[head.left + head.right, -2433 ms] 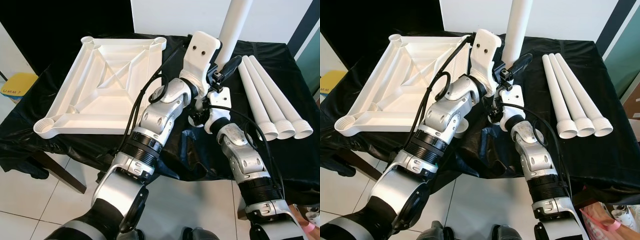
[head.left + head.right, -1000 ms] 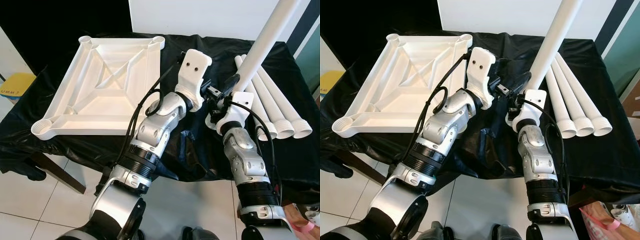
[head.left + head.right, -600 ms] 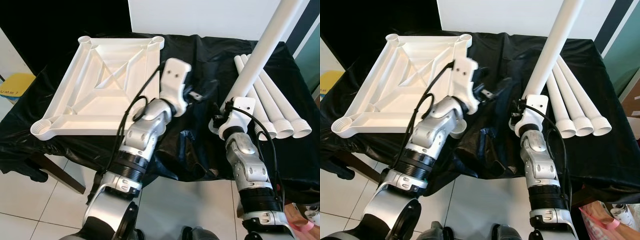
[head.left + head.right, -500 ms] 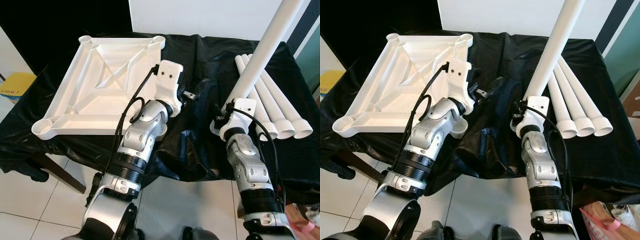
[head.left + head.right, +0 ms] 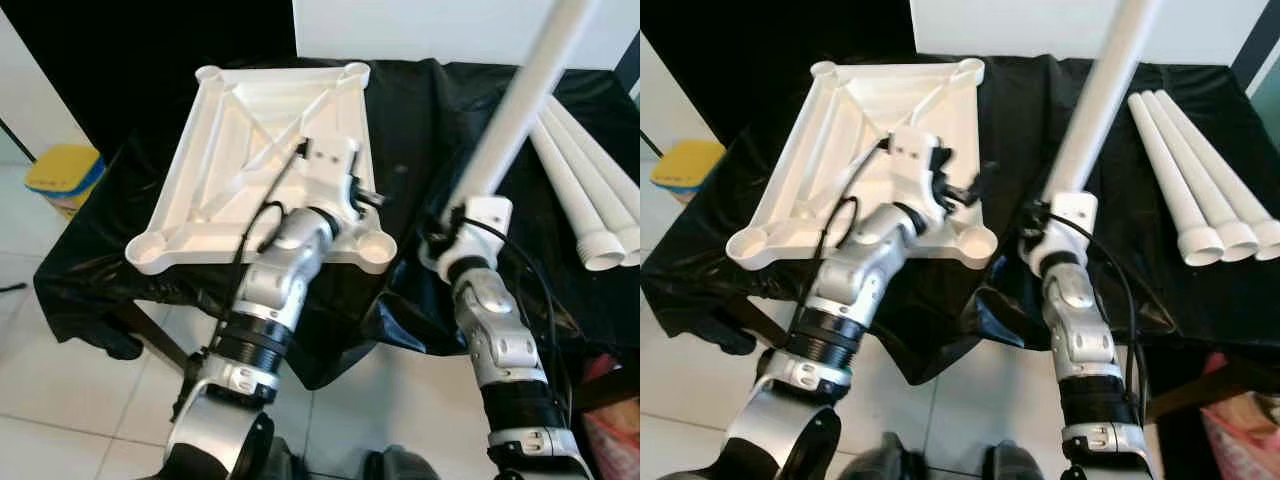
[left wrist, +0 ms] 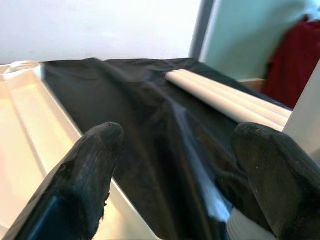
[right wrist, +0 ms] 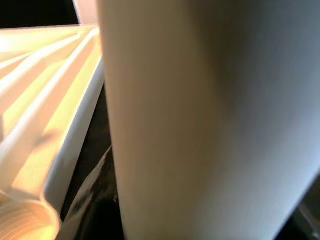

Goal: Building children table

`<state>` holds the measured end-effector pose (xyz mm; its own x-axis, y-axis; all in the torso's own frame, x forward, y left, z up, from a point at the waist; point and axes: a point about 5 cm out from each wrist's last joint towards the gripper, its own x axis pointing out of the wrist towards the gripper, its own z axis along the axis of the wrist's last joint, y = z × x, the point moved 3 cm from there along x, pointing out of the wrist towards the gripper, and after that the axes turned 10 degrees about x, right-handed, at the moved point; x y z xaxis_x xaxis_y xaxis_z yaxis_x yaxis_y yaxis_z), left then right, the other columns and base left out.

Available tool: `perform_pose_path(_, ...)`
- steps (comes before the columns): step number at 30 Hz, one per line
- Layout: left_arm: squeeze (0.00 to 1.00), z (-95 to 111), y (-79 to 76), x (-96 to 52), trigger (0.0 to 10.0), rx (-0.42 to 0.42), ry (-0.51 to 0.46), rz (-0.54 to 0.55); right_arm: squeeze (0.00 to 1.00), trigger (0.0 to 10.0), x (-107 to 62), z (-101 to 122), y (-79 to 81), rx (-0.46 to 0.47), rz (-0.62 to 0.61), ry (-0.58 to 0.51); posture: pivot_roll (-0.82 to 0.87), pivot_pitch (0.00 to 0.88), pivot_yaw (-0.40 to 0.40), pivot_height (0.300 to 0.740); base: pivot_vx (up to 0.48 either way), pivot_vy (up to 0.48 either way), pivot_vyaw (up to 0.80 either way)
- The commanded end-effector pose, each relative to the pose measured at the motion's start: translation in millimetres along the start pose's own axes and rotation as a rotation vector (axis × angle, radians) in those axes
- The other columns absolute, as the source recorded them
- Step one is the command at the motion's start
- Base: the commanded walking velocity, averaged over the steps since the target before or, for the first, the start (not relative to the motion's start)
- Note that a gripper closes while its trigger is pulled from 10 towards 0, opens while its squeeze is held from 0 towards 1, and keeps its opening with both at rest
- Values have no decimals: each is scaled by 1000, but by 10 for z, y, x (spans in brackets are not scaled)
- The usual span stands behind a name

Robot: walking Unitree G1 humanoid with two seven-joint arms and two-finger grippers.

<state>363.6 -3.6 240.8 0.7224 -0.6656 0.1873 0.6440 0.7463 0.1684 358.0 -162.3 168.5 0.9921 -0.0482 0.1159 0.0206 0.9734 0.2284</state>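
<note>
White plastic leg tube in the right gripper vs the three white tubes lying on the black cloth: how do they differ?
The white plastic leg tube in the right gripper stands near upright, tilted; the three white tubes on the black cloth lie flat, side by side. The held one is lifted near the white square tabletop frame; the three lie farther right. All are plain white round tubes.

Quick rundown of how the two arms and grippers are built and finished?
Both arms are silver-grey metal segments with black ribbed joint collars. The left arm has loose black cables looping along it to a white wrist block marked by two dark screw holes. The right arm carries a black cable and a white wrist housing. The left gripper has thick, rounded, matte black fingers.
</note>
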Motion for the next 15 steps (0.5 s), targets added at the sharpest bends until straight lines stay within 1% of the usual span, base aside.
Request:
perform_pose_path(1,0,-14,56,-36,10000,10,12,24,0,10000,5,37,44,2,12,-18,-56,126,-14,740,0,0,0)
perform_pose_path(7,0,-16,41,-47,10000,26,9,17,0,10000,8,57,41,0,12,-29,-59,130,-11,740,0,0,0)
perform_pose_path(10,0,-43,22,-57,10000,62,19,10,0,10000,5,87,23,-5,5,-48,-61,131,-11,740,0,0,0)
perform_pose_path(15,0,-59,2,-66,10000,86,25,-2,0,10000,3,105,11,-8,1,-59,-61,133,-11,740,0,0,0)
